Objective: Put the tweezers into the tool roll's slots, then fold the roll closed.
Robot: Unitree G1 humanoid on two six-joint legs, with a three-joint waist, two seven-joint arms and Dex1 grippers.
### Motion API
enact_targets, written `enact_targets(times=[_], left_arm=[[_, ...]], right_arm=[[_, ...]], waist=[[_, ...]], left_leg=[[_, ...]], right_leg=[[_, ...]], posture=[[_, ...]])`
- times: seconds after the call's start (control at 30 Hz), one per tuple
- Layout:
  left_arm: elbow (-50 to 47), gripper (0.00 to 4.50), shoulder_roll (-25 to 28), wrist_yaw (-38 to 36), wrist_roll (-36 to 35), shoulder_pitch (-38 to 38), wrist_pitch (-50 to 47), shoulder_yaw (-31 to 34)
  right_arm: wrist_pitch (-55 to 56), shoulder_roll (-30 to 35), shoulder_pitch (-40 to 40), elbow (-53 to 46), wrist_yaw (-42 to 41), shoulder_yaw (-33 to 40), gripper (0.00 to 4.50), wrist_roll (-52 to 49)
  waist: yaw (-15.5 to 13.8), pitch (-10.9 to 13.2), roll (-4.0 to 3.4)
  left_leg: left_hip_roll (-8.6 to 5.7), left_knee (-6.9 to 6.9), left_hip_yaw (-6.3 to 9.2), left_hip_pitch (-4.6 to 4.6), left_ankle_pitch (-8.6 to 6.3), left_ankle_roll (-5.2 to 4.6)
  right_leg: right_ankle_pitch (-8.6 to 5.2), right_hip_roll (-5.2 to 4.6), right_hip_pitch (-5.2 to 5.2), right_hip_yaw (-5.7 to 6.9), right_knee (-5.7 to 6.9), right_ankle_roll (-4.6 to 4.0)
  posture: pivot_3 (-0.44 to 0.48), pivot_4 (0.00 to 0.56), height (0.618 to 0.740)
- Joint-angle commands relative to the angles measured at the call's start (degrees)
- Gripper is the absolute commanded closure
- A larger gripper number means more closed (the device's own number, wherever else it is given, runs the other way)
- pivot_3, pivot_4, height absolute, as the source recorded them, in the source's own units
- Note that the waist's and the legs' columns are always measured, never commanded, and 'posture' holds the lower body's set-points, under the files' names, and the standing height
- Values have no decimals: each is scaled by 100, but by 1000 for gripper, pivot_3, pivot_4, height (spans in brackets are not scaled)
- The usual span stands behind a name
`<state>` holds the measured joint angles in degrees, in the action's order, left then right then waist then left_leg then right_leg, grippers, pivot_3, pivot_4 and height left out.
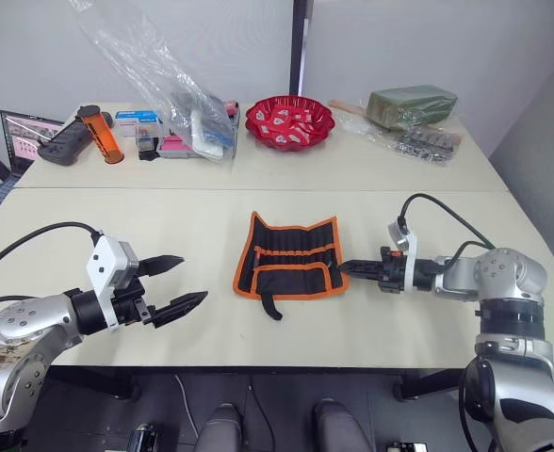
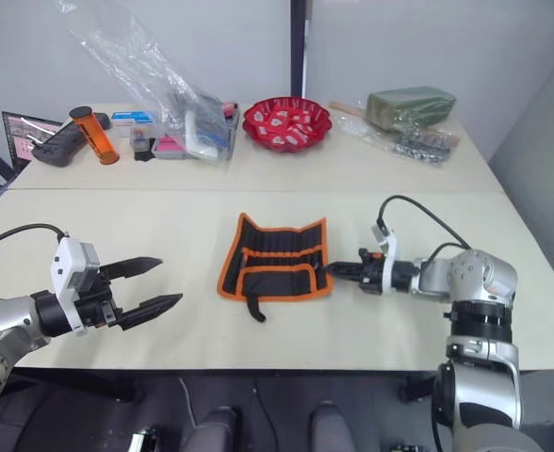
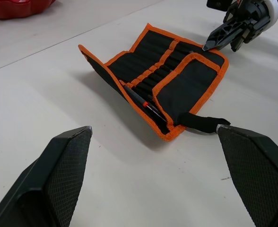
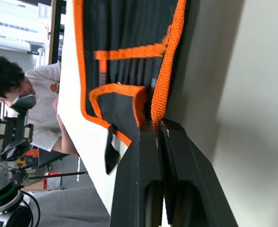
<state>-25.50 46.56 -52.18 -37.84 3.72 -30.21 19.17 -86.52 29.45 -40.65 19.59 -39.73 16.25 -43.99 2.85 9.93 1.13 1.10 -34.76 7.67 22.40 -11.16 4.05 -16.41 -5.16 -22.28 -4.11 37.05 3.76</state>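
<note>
Left gripper (image 1: 176, 283) of two black fingers: raised just above the cream tabletop (image 1: 371, 325) at the left, fingers spread wide apart, nothing between them, well apart from the roll.

Flat black fabric tool roll with orange border trim (image 1: 291, 256): lying open at the centre of the table, near flap partly folded up over the lower half, left edge lifted slightly off the surface. Short black strap (image 1: 271, 307): trailing from the near edge onto the table.

Row of narrow black fabric slots edged with orange (image 3: 158, 71): running across the inner face. Slim black pointed tweezers (image 3: 143, 101): seated in the slots, one with a red mark lying beside the near flap; exact count cannot be told.

Right gripper (image 1: 339, 267): level with the table at the roll's right edge, fingers pressed together, tips clamped on the orange border trim in the right wrist view.

Red ridged bowl (image 1: 289, 121): at the far side of the table, well apart from the roll.
</note>
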Motion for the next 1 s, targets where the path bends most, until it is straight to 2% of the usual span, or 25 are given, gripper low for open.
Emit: enact_targets(times=[0.03, 0.23, 0.43, 0.73, 1.0], left_arm=[[-137, 0, -36, 32, 35, 72, 146, 118], [-185, 0, -78, 51, 117, 188, 210, 103], [-233, 0, -130, 132, 195, 252, 251, 127], [-399, 0, -280, 288, 343, 389, 330, -9], [-424, 0, -257, 266, 329, 399, 290, 42]], right_arm=[[-34, 151, -239, -435, -152, -77, 4428, -173], [-34, 36, -520, -956, -183, -739, 4428, -102], [26, -403, -648, -1195, 80, -1267, 4428, 59], [323, -1073, -521, -818, 554, -1538, 4428, 494], [794, -1253, -430, -358, 551, -1768, 4428, 878]], waist=[[-5, 1, -1], [-6, 1, -2], [-7, 2, -2], [-9, 2, -3], [-8, 2, -3]], left_leg=[[0, 0, 0, 0, 0, 0], [0, 0, 0, 0, 0, 0], [0, 0, 0, 1, 0, 0], [0, 0, 2, 2, 0, 0], [0, 0, 2, 1, 0, 0]], right_leg=[[0, 0, 0, 0, 0, 0], [0, 0, 0, 0, 0, 0], [0, 0, -2, 0, 0, 0], [0, 0, -4, 1, 2, -1], [1, -1, -4, 1, 4, -1]], posture=[[0, 150, 740], [0, 150, 740], [0, 150, 740], [0, 150, 740], [0, 150, 740]])
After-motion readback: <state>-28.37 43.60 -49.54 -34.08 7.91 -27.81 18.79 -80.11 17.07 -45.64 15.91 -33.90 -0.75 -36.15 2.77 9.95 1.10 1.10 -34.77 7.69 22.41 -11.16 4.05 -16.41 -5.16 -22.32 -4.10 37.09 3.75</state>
